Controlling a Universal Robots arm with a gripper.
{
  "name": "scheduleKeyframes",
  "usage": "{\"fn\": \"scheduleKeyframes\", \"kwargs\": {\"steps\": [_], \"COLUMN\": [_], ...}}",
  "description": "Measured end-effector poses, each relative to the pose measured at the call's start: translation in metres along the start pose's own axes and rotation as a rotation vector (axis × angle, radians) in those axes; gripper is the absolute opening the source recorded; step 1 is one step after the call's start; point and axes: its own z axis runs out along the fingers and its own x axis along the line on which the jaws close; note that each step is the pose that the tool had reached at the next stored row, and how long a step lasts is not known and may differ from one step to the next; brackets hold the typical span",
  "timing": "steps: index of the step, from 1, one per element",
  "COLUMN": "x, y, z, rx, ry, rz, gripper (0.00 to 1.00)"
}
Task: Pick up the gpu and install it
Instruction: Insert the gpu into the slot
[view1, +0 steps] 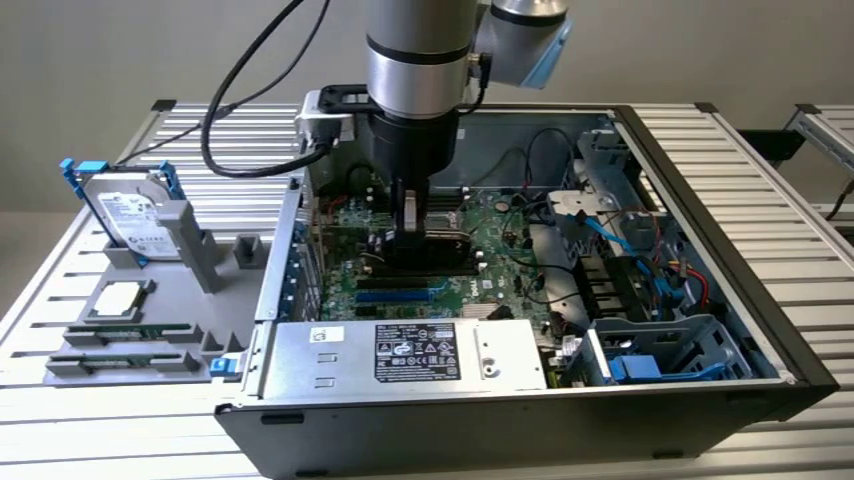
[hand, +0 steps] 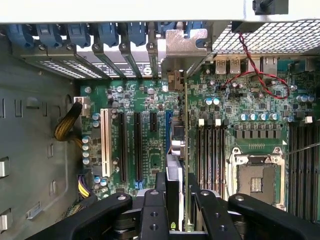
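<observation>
Your pick-up is done, by the look of it. The end effector (view1: 420, 240) is clenched on the gpu (view1: 412, 205), with one finger on each face of the card. It holds the card on edge inside the open computer case (view1: 747, 300), in the middle of the exterior view.

In the wrist view the gpu (hand: 185, 120) is seen edge-on as a thin line running away from the end effector (hand: 177, 182). It lies over the motherboard (hand: 150, 100), to one side of the blue slot (hand: 167, 125) and beside the long black expansion slots (hand: 122, 145). Its metal end bracket (hand: 186, 46) is up against the row of rear slot openings in the case wall.

What you have left is the install itself. The card looks lined up with a slot, but you cannot tell from these views whether its edge has entered the connector or only hangs just above it. I would judge it not yet seated.

Your arm drops straight down from the top centre of the exterior view, wrist vertical, with the end effector pointing at the motherboard (view1: 507, 260).

The hard drive (view1: 134, 215) and memory sticks (view1: 120, 335) sit in their holder on the surface (view1: 80, 440) at the exterior view's left, well apart from the work.
</observation>
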Motion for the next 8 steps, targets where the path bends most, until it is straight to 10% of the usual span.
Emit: {"fn": "scheduleKeyframes", "kwargs": {"steps": [8], "x": [0.0009], "y": [0.0021], "z": [0.0052], "rx": [0.0], "ry": [0.0006], "rz": [0.003], "gripper": [0.27]}}
